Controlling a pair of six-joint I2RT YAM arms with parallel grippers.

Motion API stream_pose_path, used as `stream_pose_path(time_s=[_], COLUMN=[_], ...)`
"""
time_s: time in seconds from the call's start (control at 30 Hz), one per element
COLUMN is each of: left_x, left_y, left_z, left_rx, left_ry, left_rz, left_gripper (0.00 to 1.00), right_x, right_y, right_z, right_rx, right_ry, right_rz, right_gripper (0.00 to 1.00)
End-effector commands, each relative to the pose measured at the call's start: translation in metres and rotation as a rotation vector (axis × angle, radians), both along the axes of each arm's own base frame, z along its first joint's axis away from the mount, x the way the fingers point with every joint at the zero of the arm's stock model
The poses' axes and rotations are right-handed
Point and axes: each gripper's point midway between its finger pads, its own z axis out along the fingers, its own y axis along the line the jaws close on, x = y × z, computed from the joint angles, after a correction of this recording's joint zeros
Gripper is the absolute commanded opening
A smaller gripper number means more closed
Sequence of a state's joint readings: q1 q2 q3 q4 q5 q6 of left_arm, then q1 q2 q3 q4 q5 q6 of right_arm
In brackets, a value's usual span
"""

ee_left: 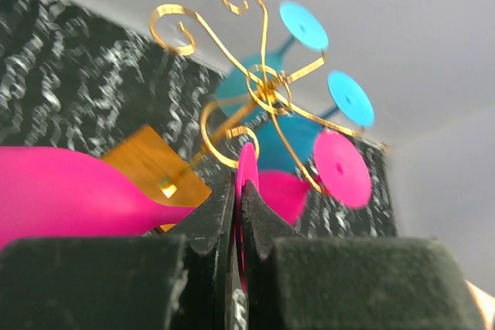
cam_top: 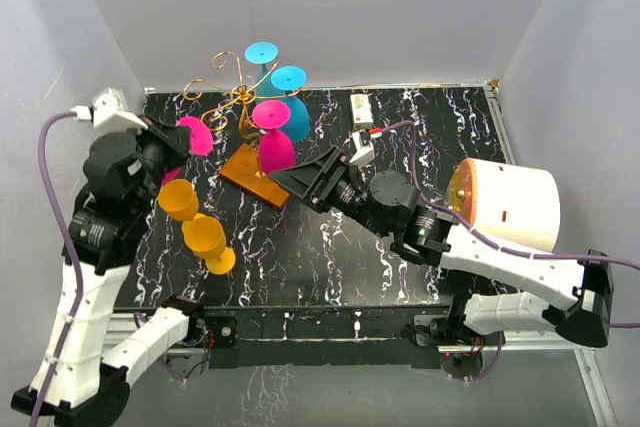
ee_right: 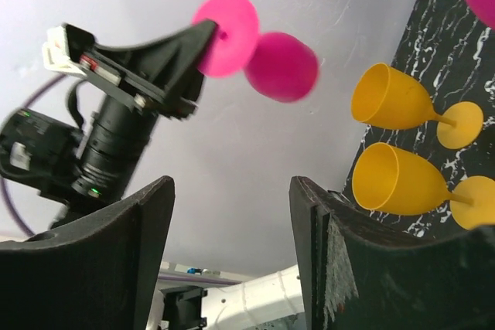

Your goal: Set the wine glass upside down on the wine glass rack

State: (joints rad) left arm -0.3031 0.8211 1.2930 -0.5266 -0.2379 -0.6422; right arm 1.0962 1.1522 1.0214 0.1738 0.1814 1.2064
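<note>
- The left end effector (ee_left: pixel 239 191) is fully closed. Its two fingers pinch the thin round foot of a pink wine glass (ee_left: pixel 62 199) and hold it in the air at the left side, above the surface (cam_top: pixel 340 257). The bowl of the glass points sideways from the fingers.
- The surface is black with white veins like marble. Plain pale grey walls (cam_top: pixel 400 7) close the space on the left, at the back and on the right.
- Beside the left arm, a yellow glass (cam_top: pixel 180 199) and a second yellow glass (cam_top: pixel 205 237) stand upright on the surface, just beside each other.
- The wine glass rack (ee_left: pixel 264 86) stands at the back, left of the middle, on its flat orange-brown base (cam_top: pixel 252 175). The held glass is close to its curled gold arms; I cannot tell if it touches the wire.
- On the rack hang, foot up, a second pink glass (cam_top: pixel 272 137) and two blue glasses (cam_top: pixel 288 78).
- The right end effector (ee_right: pixel 232 191) has its fingers wide apart with nothing between them. It is high, near the right end of the base.
- A small white box (cam_top: pixel 362 107) lies at the back edge, and a big white cylinder (cam_top: pixel 510 205) is at the right side.
</note>
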Motion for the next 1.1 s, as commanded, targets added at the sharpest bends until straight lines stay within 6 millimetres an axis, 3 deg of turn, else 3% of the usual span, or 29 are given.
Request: stream_pose_path(time_s=[0.0,0.27,0.57,0.7,1.07], left_x=[0.026,0.061,0.118,0.146,0.204], left_y=[0.035,0.04,0.04,0.038,0.007], left_z=[0.03,0.056,0.077,0.071,0.053], left_rx=[0.219,0.297,0.387,0.335,0.259], left_ry=[-0.034,-0.089,-0.068,-0.058,-0.111], left_rz=[0.164,0.235,0.218,0.139,-0.146], left_gripper=[0.0,0.0,0.0,0.0,0.0], right_x=[0.004,0.007,0.009,0.011,0.012], right_y=[-0.016,-0.024,-0.027,-0.029,-0.036], right_z=[0.011,0.006,0.004,0.005,0.01], right_rx=[0.01,-0.004,-0.02,-0.023,-0.04], right_ry=[-0.026,-0.017,-0.021,-0.026,-0.041], right_rz=[-0.051,-0.089,-0.101,-0.112,-0.133], right_gripper=[0.58,0.58,0.57,0.56,0.56])
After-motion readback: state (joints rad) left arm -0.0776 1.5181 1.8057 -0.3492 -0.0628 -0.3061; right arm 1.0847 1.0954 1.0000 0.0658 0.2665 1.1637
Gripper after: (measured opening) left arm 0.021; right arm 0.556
